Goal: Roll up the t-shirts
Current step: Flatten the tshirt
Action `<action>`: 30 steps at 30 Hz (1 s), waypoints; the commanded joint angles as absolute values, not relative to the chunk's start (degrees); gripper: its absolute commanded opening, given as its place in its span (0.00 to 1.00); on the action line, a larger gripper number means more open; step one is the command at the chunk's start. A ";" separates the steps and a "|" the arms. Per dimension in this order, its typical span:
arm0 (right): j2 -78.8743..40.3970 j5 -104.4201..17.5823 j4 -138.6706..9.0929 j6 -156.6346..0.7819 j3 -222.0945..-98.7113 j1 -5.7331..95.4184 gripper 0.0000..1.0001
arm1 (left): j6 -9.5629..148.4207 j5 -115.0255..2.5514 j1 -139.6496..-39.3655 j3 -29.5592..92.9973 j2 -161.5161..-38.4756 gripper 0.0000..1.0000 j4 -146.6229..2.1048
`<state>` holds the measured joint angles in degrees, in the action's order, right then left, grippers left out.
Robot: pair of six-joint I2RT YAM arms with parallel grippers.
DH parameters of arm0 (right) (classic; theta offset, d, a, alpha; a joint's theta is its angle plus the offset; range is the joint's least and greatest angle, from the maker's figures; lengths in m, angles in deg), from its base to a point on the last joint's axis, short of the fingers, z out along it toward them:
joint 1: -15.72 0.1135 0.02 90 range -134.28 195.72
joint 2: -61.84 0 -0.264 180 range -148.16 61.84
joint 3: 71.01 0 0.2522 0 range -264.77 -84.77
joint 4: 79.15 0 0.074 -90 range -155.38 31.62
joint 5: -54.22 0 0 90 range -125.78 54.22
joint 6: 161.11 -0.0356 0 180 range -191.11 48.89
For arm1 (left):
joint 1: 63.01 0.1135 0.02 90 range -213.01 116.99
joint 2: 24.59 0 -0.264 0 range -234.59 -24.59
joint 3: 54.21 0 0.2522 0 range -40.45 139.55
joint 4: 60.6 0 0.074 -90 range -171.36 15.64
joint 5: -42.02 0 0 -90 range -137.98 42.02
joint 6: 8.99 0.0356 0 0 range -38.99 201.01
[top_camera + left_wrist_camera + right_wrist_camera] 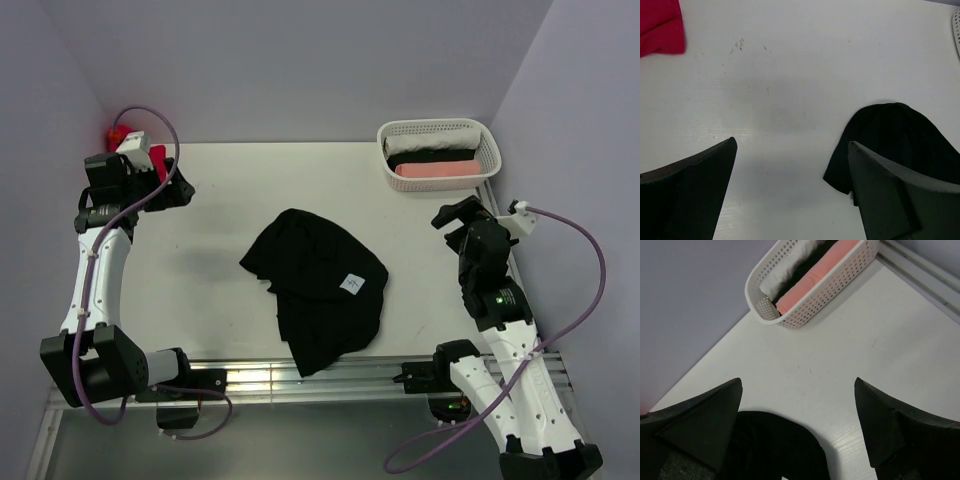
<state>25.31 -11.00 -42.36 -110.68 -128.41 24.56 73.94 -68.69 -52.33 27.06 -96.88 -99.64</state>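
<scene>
Black t-shirt (318,285) lies crumpled and unrolled at frame centre, within reach of both arms, while left gripper (172,190) at upper left and right gripper (455,215) at right hover clear, jaws spread wide and empty, presumably ready to flatten it; finished rolls (432,160) fill the basket (827,290) at upper right.

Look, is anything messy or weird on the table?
Yes. The black t-shirt lies crumpled mid-table, not flat, its near end reaching onto the front rail. The rolled cloths in the white basket look tidy. A red cloth sits bunched in the far-left corner.
</scene>
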 commanded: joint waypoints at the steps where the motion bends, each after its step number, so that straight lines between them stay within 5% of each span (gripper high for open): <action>1: 25.54 -10.56 -40.69 -110.49 -131.26 24.33 1.00 | 75.03 -70.39 -52.37 28.98 -96.92 0.99 -100.38; 13: 16.42 -24.54 -39.10 -110.04 -131.97 28.00 0.91 | 75.21 -73.72 -52.46 29.51 -98.59 0.99 -101.52; 20: 8.67 -14.26 -37.26 -124.07 -129.61 56.18 0.90 | 76.26 -73.29 -53.60 29.60 -100.44 0.99 -103.02; 30: 12.53 -9.15 -29.28 -152.04 -117.39 78.72 0.85 | 77.76 -73.29 -55.27 29.51 -101.93 0.99 -104.24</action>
